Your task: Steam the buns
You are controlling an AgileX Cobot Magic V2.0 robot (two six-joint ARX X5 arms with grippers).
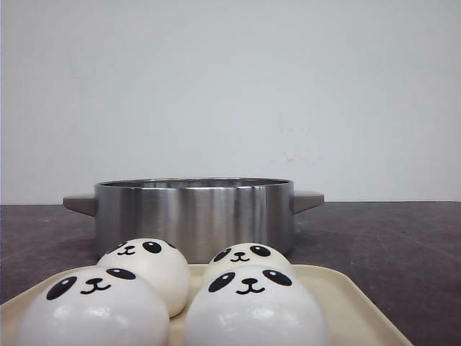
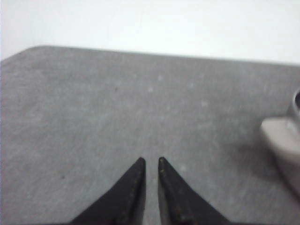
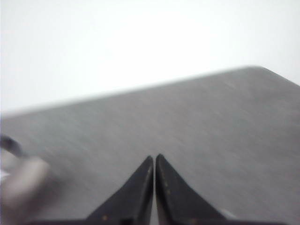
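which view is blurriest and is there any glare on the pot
The right wrist view is the blurriest: the table is streaked and the pot handle smeared, though the right tool reads clearly. The left wrist view is only mildly soft. The front view is sharp; the pot shows soft vertical reflections, no harsh glare.

Plain white wall [image 1: 230, 86], dark table [image 1: 389, 245]
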